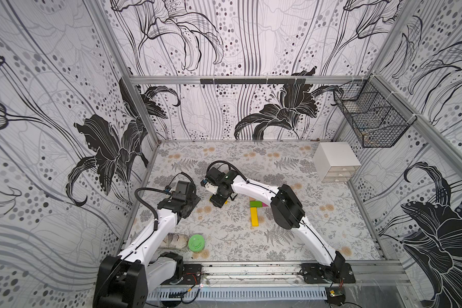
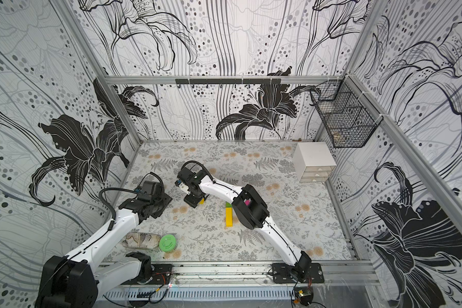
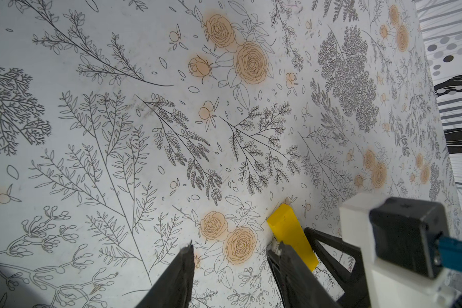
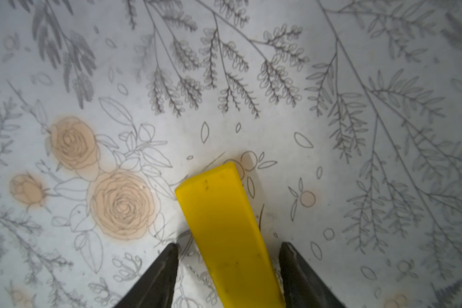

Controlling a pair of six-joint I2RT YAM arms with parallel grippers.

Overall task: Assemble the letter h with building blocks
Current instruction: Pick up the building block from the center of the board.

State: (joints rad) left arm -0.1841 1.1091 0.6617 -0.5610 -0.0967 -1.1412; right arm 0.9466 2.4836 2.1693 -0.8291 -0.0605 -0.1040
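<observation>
The right hand, spread astride a yellow block, hides most of it in both top views, and its arm covers nearly all the pink block.

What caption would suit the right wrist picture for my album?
Two dark fingers straddle a yellow block on the flowered table.

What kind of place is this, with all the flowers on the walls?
Probably a robot practice booth in a lab, not a home. The left arm and right arm are bolted to a metal rail, the flowery walls hang in a metal frame, and a yellow block lies on the table.
</observation>
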